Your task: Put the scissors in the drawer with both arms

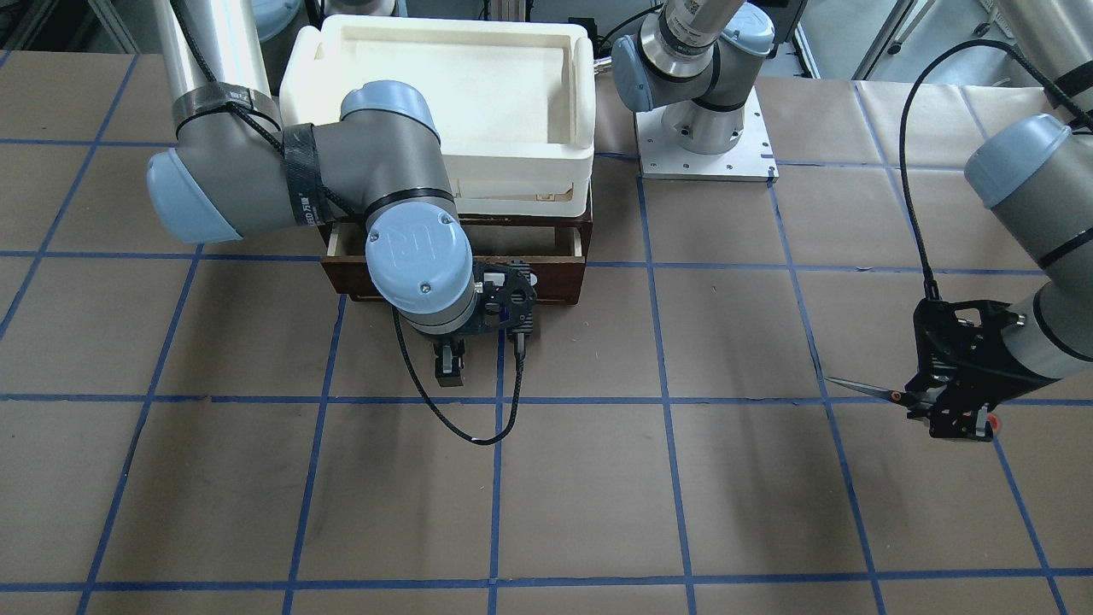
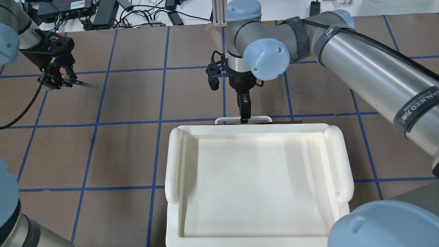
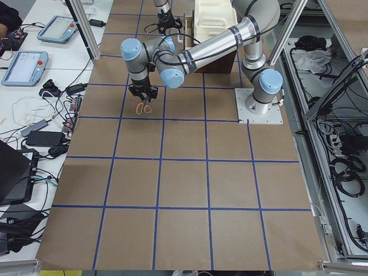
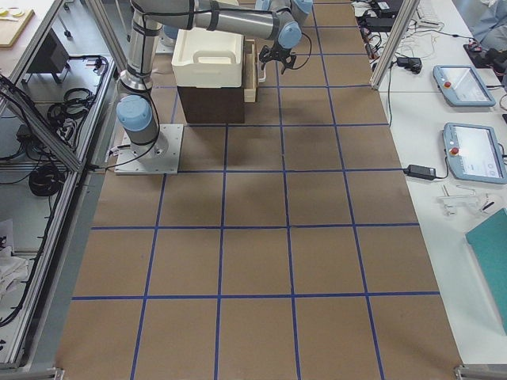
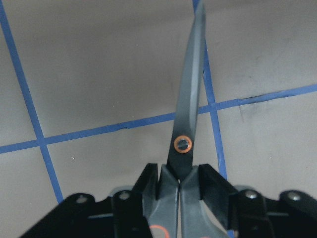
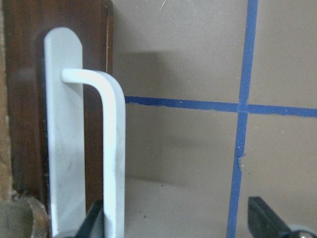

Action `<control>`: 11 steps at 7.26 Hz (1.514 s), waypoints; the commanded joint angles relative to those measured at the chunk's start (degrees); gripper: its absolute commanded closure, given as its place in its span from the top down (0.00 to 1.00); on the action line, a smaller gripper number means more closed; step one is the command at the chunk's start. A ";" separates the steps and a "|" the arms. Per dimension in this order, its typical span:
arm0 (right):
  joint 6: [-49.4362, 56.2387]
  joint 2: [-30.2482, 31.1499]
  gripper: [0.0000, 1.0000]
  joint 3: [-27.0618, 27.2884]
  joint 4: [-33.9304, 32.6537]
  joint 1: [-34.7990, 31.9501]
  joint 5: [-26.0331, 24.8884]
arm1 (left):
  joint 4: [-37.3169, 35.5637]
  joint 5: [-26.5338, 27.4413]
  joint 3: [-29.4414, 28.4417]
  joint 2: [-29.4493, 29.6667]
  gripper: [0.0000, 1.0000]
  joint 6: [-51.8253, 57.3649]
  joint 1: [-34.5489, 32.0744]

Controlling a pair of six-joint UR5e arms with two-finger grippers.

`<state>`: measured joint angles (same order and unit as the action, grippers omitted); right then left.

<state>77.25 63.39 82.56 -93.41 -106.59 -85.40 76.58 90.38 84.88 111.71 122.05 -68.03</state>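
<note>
My left gripper [image 1: 956,418] is shut on the scissors [image 1: 871,391] by their handles and holds them well above the table, far from the drawer. The left wrist view shows the grey blades [image 5: 187,114] pointing away from the gripper [image 5: 181,181]. In the overhead view they are at the far left [image 2: 84,83]. The dark brown drawer [image 1: 546,286] is pulled partly out, with a strip of pale interior showing. My right gripper [image 6: 178,220] is open at its white bar handle [image 6: 115,148], which lies just inside one finger [image 6: 94,223]. In the overhead view this gripper [image 2: 244,113] hangs over the handle [image 2: 223,119].
A white foam tray [image 1: 444,85] sits on top of the drawer's cabinet and hides most of it from above [image 2: 253,178]. The left arm's base plate [image 1: 704,145] stands beside the cabinet. The brown table is marked with blue tape lines [image 1: 666,401].
</note>
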 commanded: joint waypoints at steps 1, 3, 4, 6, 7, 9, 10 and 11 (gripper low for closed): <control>0.27 -2.47 1.00 -1.78 -2.03 0.15 -0.12 | 0.06 -0.21 0.29 0.00 0.00 0.03 0.09; 0.44 -3.09 1.00 -3.72 -1.95 0.85 -0.12 | 0.06 0.05 0.38 0.00 0.00 0.03 0.17; 1.05 -3.09 1.00 -3.72 -1.95 1.03 -0.12 | 0.06 0.23 0.38 0.00 0.00 0.03 0.17; 1.58 -3.62 1.00 -4.59 -2.13 1.30 -0.12 | 0.06 0.23 0.46 0.00 0.00 0.03 0.17; 1.59 -4.14 1.00 -5.56 -2.22 1.64 -0.12 | 0.06 0.23 0.46 0.00 0.00 0.03 0.17; 1.59 -5.20 1.00 -6.01 -4.75 1.73 -0.12 | 0.06 0.23 0.55 0.08 0.00 0.03 0.17; 1.59 -5.38 1.00 -6.09 -5.29 1.82 -0.12 | 0.06 0.23 0.55 0.08 0.00 0.03 0.17; 1.59 -5.38 1.00 -6.36 -5.64 2.00 -0.12 | 0.06 0.23 0.64 0.08 0.00 0.03 0.17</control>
<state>78.84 58.17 76.47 -98.32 -104.77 -85.52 76.64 90.62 85.45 111.79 122.08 -67.85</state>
